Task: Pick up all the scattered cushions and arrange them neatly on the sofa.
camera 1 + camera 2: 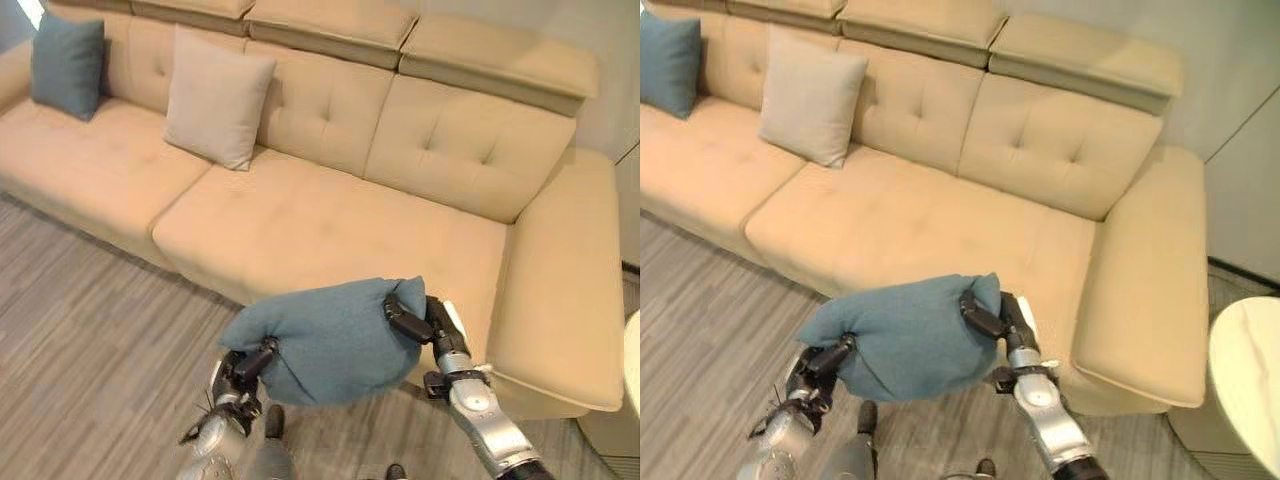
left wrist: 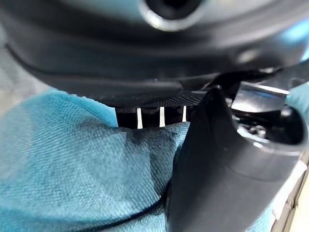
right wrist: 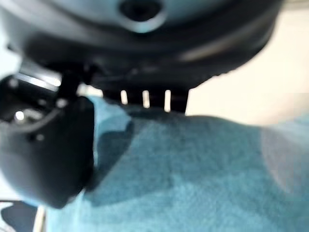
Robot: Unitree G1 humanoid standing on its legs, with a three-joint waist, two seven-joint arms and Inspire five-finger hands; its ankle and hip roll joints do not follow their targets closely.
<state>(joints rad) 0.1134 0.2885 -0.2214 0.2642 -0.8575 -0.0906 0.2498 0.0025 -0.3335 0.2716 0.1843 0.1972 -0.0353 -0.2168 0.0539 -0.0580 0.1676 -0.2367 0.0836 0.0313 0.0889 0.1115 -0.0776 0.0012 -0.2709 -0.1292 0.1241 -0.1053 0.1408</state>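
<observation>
Teal cushion [image 1: 325, 340] gripped by both hands' fingers, left hand [image 1: 248, 365], right hand [image 1: 412, 318], before sofa [image 1: 330, 220]; no writing legible.

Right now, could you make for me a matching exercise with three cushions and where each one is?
Things:
1. teal cushion
2. beige cushion
3. second teal cushion

Places:
A. leaning on the sofa backrest at its far left end
B. held between the left hand and right hand, before the sofa
C. leaning on the backrest, above the seam between two seats

Pairs: 1-B, 2-C, 3-A
</observation>
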